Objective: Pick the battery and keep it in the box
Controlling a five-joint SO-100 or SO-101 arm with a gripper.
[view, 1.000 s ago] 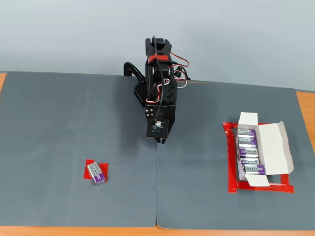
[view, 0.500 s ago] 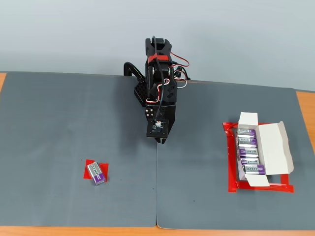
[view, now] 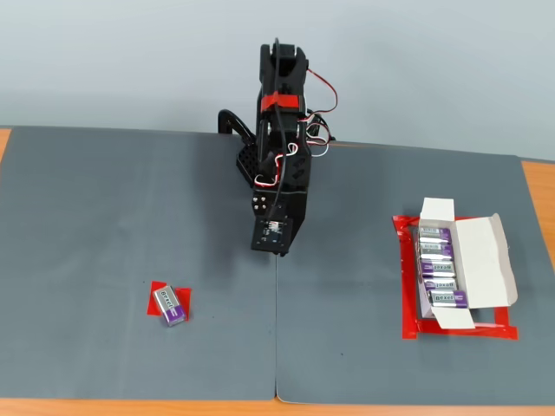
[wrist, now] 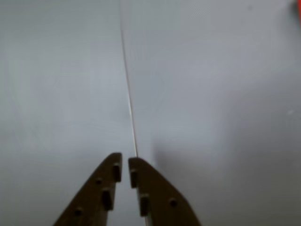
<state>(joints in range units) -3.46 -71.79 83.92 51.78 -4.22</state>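
A small silver battery (view: 168, 304) with one purple end lies on a red tape patch at the lower left of the grey mat in the fixed view. The white box (view: 460, 269) sits at the right inside a red tape outline, flaps open, with several like batteries in a row inside. My gripper (wrist: 125, 170) hangs over the seam in the middle of the mat, shut with nothing between its dark fingers (wrist: 106, 193). In the fixed view the black arm (view: 276, 186) hides the fingertips. Neither battery nor box shows in the wrist view.
Two grey mats meet at a seam (view: 277, 329) running toward the front edge. Orange table (view: 538, 186) shows at the mat's right and front borders. A pale wall stands behind the arm's base. A sliver of red (wrist: 298, 12) shows at the wrist view's top right corner.
The arm has raised its upper link and its wrist has shifted slightly left and tilted. The battery and the box have not moved.
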